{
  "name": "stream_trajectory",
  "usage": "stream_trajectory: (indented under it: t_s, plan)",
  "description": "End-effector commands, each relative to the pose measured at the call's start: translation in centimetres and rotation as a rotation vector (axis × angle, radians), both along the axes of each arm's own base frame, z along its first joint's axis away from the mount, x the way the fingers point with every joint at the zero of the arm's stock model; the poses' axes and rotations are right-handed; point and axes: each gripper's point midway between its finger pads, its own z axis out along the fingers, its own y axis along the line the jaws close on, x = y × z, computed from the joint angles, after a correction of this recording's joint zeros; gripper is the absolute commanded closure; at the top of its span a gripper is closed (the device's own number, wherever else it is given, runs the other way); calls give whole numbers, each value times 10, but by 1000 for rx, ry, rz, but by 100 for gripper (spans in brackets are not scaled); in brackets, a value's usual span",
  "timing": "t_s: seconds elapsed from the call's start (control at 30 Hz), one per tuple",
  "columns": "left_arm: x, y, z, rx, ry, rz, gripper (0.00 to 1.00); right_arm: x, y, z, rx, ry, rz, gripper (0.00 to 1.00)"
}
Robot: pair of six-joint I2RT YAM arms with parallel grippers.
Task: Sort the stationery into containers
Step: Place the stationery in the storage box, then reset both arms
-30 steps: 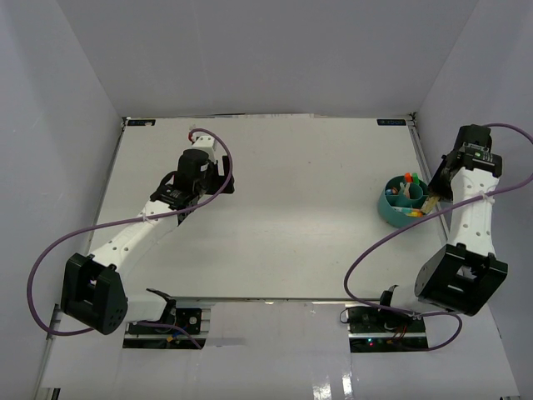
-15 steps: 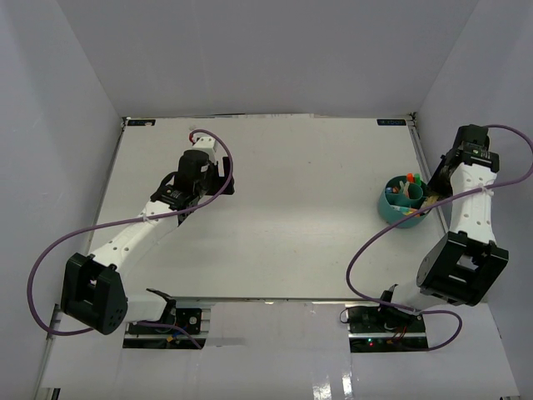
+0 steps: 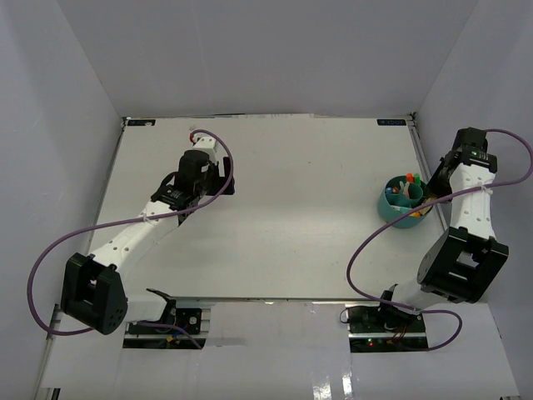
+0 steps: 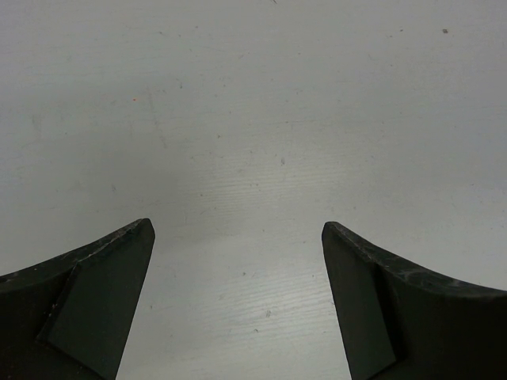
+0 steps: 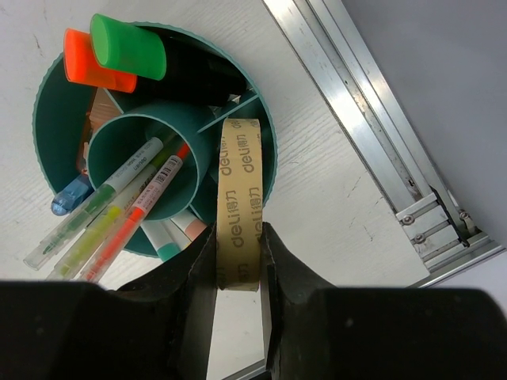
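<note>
The round teal container (image 5: 46, 107) holds stationery. An orange-capped highlighter (image 5: 89, 68) and a green-capped highlighter (image 5: 127, 47) stand in an outer compartment. Several pens (image 5: 119, 207) lean out of the inner tube. My right gripper (image 5: 238, 237) is shut on a beige printed loop (image 5: 240, 178), held edge-on. The loop's far part reaches over the container's right rim by a divider. From above, the container (image 3: 398, 218) sits at the table's right with the right gripper (image 3: 430, 195) beside it. My left gripper (image 4: 238, 229) hangs open over bare table, nothing between its fingers (image 4: 103, 277).
An aluminium rail (image 5: 372, 119) runs along the table's right edge, close behind the container. Grey walls enclose the table on three sides. The left arm (image 3: 196, 167) stretches over the far left of the white tabletop (image 3: 300, 208).
My right gripper has shifted slightly toward the far side and in over the container's rim, still gripping the beige loop. The left arm has not moved.
</note>
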Motion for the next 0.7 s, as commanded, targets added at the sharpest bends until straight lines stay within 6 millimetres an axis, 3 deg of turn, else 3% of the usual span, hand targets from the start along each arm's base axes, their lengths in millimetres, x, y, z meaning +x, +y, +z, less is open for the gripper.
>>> stream_trajectory:
  t_s: [0.0,0.33,0.43,0.67]
  plan:
    - [-2,-1,10,-10,-29,-12,2,7,-2,0,7,-29,-12,73]
    - [-3,-2,10,-15,-29,-18,2,9,-5,25,-28,-91,-19,43]
    - [-3,-3,11,-18,-31,-20,2,10,-3,43,-37,-144,-16,39]
    - [-4,-4,18,-25,-37,-29,2,4,9,120,-83,-373,30,13]
